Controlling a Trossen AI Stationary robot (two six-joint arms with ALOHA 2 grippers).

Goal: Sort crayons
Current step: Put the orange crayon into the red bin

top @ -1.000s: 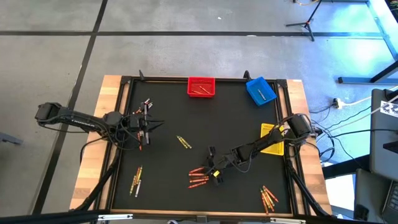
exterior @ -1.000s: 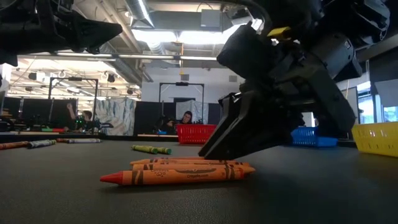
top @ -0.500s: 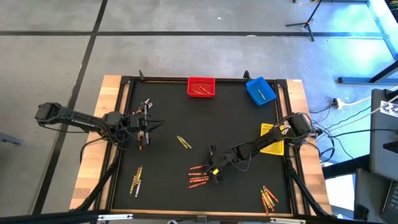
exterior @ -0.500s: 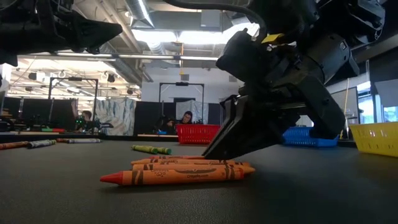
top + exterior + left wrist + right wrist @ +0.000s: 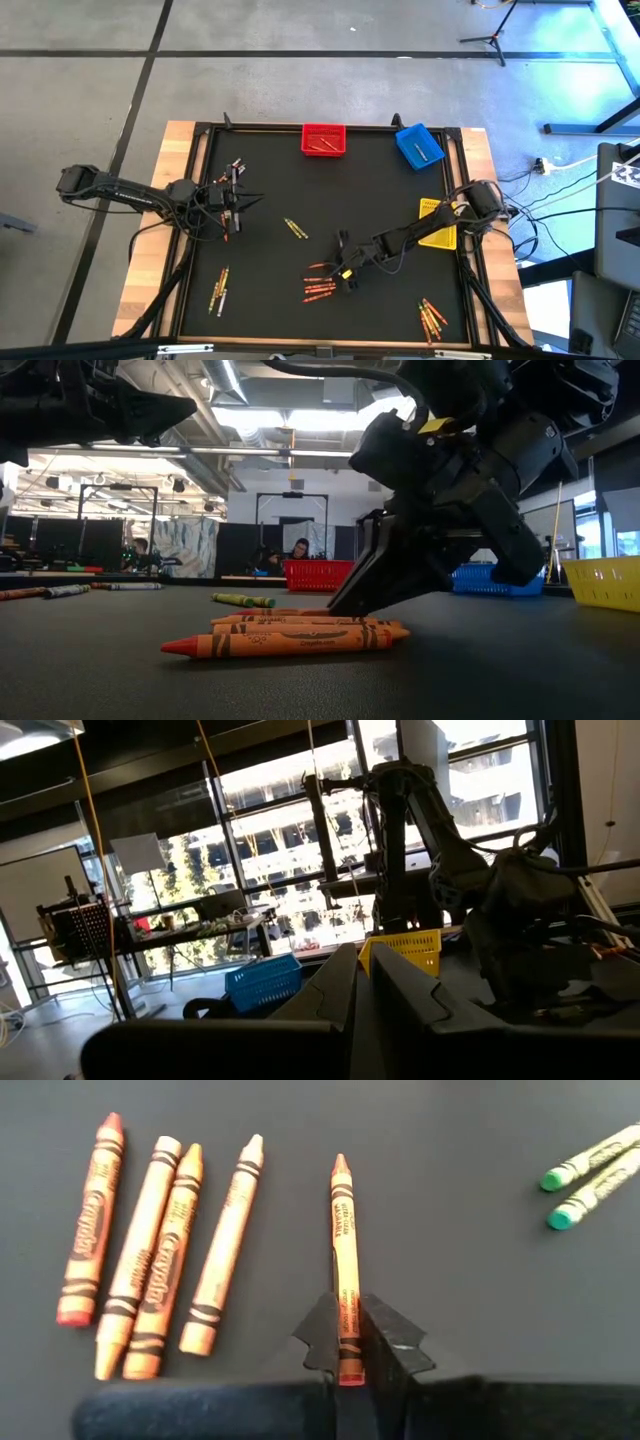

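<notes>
At left I see my left gripper (image 5: 240, 197), fingers pressed together and empty, hovering over the matte black table (image 5: 270, 170). At centre, my right gripper (image 5: 347, 1342) is clamped on the flat butt end of an orange crayon (image 5: 345, 1250), a paper-wrapped waxy cylinder whose long axis runs straight out from the fingers, cone tip leading. Four loose crayons (image 5: 160, 1260) lie roughly parallel beside it on the mat, apart from it. Two green-tipped crayons (image 5: 585, 1175) lie farther off, angled across.
</notes>
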